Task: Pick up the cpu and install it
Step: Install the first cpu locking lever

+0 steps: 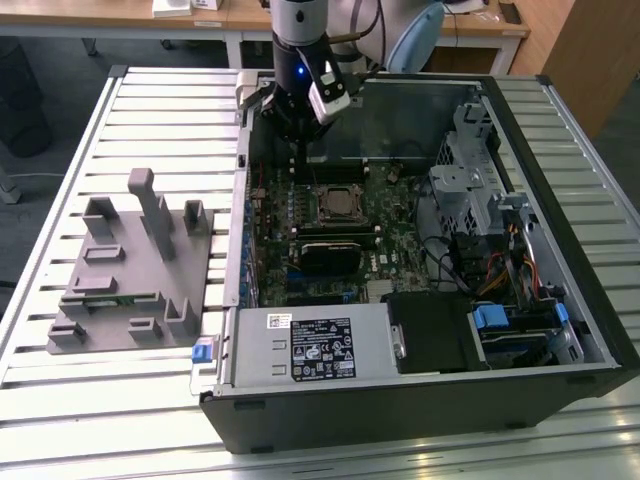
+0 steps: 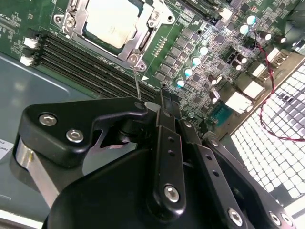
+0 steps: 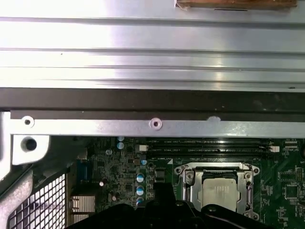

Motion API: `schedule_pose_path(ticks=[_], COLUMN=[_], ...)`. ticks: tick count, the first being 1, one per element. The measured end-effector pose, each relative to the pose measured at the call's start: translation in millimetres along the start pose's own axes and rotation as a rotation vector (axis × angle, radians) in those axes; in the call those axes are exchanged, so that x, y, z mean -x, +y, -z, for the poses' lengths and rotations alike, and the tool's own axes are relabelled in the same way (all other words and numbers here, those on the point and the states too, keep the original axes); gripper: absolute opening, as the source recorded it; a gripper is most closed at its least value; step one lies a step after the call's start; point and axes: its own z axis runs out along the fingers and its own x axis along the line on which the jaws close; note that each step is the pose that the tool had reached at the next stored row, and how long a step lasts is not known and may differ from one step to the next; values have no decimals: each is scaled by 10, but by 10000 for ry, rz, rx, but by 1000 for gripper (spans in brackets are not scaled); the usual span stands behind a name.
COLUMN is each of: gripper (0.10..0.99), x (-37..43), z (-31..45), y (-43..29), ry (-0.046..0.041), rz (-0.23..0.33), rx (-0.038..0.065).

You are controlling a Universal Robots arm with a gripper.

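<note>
The cpu (image 2: 112, 21) shows its silvery-white top, lying flat inside the metal-framed socket (image 2: 143, 33) on the green motherboard (image 1: 395, 250). It also appears in the first wrist view as the cpu (image 3: 220, 193) and in the exterior view as the cpu (image 1: 335, 203). My gripper (image 1: 300, 165) hangs inside the open computer case, just beyond the socket's far edge. In the second wrist view the gripper (image 2: 164, 102) has its black fingers (image 2: 167, 119) pressed together with nothing between them. The socket's thin wire lever (image 2: 137, 86) runs up to the fingertips.
A grey plastic fixture (image 1: 130, 260) lies on the slatted table (image 1: 60, 380) at the exterior view's left, with a green memory stick (image 1: 110, 298) in it. Inside the case stand a power supply (image 1: 310, 345), a drive cage (image 1: 470, 190) and cables (image 1: 500, 270).
</note>
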Motion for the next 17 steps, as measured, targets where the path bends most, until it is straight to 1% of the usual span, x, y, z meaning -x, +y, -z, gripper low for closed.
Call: schedule_pose_path(ticks=[4, 8, 17], gripper=[106, 106, 106], x=[32, 83, 252], z=[-3, -6, -14], y=[4, 12, 25], ry=[0, 0, 0], rz=[0, 0, 3], rx=[-1, 0, 0])
